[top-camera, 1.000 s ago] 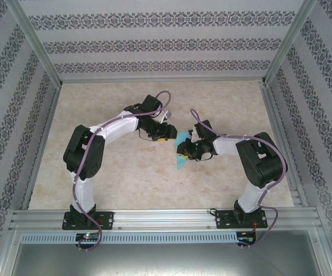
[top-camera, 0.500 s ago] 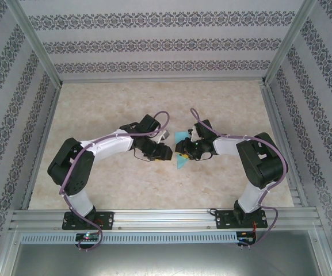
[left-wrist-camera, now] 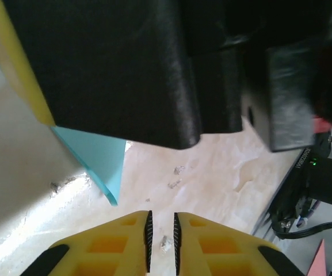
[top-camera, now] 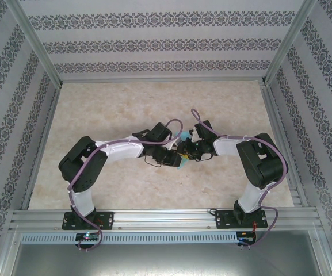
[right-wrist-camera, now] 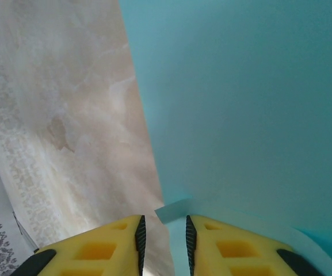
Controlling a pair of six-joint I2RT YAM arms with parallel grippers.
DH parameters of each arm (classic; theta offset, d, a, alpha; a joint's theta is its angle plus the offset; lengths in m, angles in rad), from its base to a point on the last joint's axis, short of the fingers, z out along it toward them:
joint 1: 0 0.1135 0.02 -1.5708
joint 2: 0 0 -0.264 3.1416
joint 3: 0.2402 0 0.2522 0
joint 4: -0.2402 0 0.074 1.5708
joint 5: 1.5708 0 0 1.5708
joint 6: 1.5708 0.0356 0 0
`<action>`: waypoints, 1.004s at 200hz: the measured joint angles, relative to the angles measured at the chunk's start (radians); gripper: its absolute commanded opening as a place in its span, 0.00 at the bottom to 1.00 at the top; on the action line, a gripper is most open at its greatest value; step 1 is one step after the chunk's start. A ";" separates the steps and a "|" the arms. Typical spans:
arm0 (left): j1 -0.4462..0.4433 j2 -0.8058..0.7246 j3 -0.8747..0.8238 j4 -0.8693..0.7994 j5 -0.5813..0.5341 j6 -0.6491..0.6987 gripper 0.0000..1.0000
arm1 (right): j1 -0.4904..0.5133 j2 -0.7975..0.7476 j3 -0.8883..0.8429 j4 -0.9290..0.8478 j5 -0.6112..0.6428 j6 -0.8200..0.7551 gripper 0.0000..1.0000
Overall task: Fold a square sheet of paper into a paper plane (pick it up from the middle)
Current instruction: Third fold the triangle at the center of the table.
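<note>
Folding in mid-air: right gripper was clamped on the turquoise sheet of paper, which hung just ahead of the left gripper, its jaws a slit apart, empty. The next move, I judged, called for pinching that dangling corner squarely.

Two robot arms are in view, the left arm and the right arm. Each carries one pincer, making two: the left pincer and the right pincer, with two yellow fingers apiece, four altogether. There is one sheet of turquoise paper and one tabletop.
</note>
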 measured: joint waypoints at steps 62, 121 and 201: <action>0.000 0.058 -0.010 0.087 -0.031 0.009 0.15 | 0.000 0.000 0.000 -0.003 0.003 0.000 0.25; 0.000 0.101 -0.010 0.102 -0.045 0.024 0.15 | 0.000 0.000 -0.001 -0.006 0.003 0.000 0.25; 0.000 0.113 -0.003 0.088 -0.051 0.114 0.15 | 0.000 -0.010 -0.001 -0.018 0.011 0.000 0.29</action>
